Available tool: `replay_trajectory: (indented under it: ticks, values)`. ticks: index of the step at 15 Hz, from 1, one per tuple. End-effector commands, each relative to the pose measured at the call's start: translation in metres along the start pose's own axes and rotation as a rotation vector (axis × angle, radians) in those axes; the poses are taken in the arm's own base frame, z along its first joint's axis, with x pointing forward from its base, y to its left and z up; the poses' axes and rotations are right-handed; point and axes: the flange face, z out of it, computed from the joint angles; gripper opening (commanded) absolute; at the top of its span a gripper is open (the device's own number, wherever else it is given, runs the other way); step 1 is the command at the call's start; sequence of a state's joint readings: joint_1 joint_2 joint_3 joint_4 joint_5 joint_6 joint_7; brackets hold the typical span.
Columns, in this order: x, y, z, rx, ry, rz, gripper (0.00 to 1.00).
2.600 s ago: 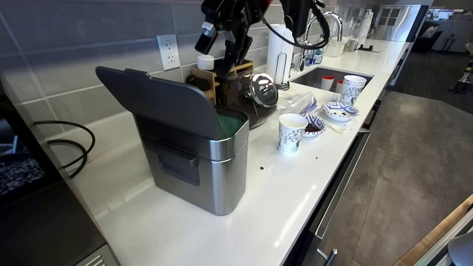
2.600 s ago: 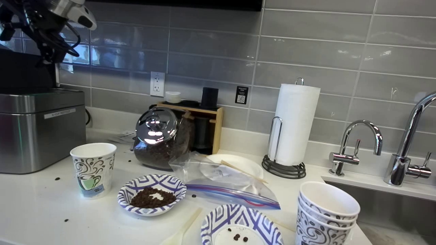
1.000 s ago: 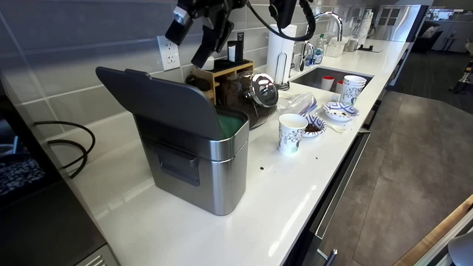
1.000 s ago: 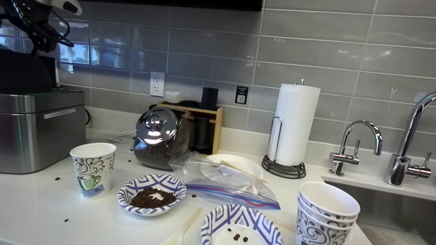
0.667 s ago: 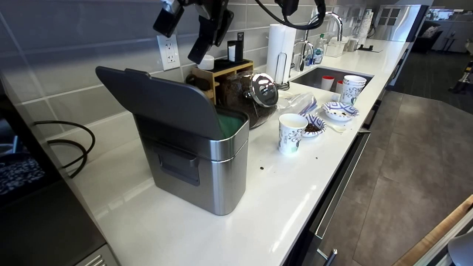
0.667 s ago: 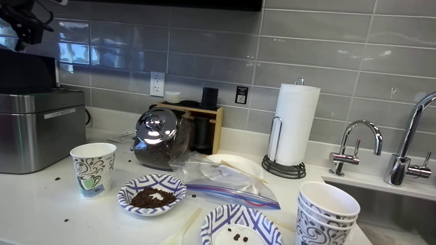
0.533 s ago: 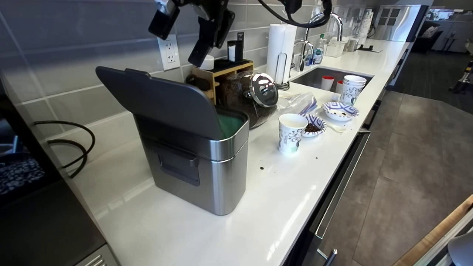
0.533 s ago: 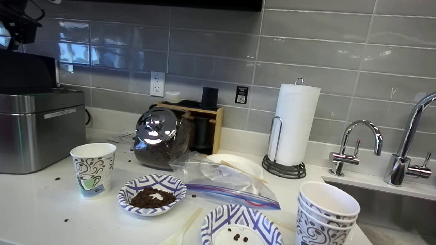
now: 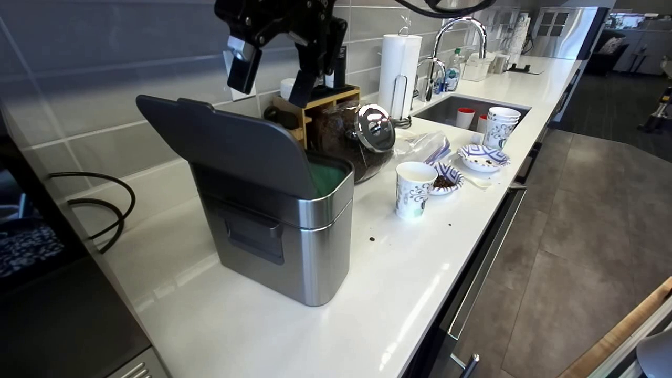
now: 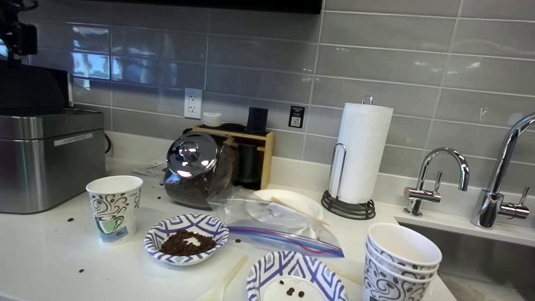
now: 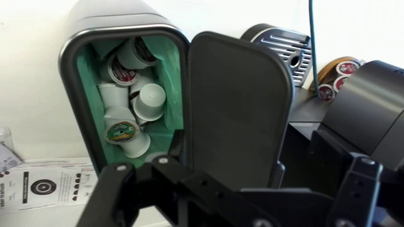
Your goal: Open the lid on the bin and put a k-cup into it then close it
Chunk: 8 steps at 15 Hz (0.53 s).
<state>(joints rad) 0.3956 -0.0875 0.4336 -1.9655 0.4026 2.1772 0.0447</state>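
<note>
Grey tiles line the wall (image 10: 259,58) behind your glossy white countertop (image 9: 367,315); on it stands your boxy brushed-steel bin (image 9: 328,262), its flat dark grey rounded-rectangle lid (image 9: 231,142) raised at a slant along one side; above the bin, apart from the lid, hangs your black two-fingered gripper (image 9: 271,88), its jaws spread wide; look into the bin through the wrist view and you see white plastic k-cups (image 11: 151,101), some with printed tops, heaped against a green liner (image 11: 173,107); printed white paper sheets (image 11: 60,189) lie beside the bin; near the bin you have a brown-swirled white paper cup (image 9: 412,194), upright, and a round glass jar (image 10: 209,177) with a shiny chrome cap.
</note>
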Motion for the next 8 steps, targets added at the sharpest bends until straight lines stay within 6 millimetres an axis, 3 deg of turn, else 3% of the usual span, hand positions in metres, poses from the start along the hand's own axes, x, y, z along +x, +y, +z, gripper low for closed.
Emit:
replay_trajectory:
  ticks: [1,8]
  values:
    - [0.0,-0.013,-0.003,-0.122,-0.002,-0.008,1.0]
    - [0.005,-0.027,0.003,-0.228,0.044,-0.069,1.0]
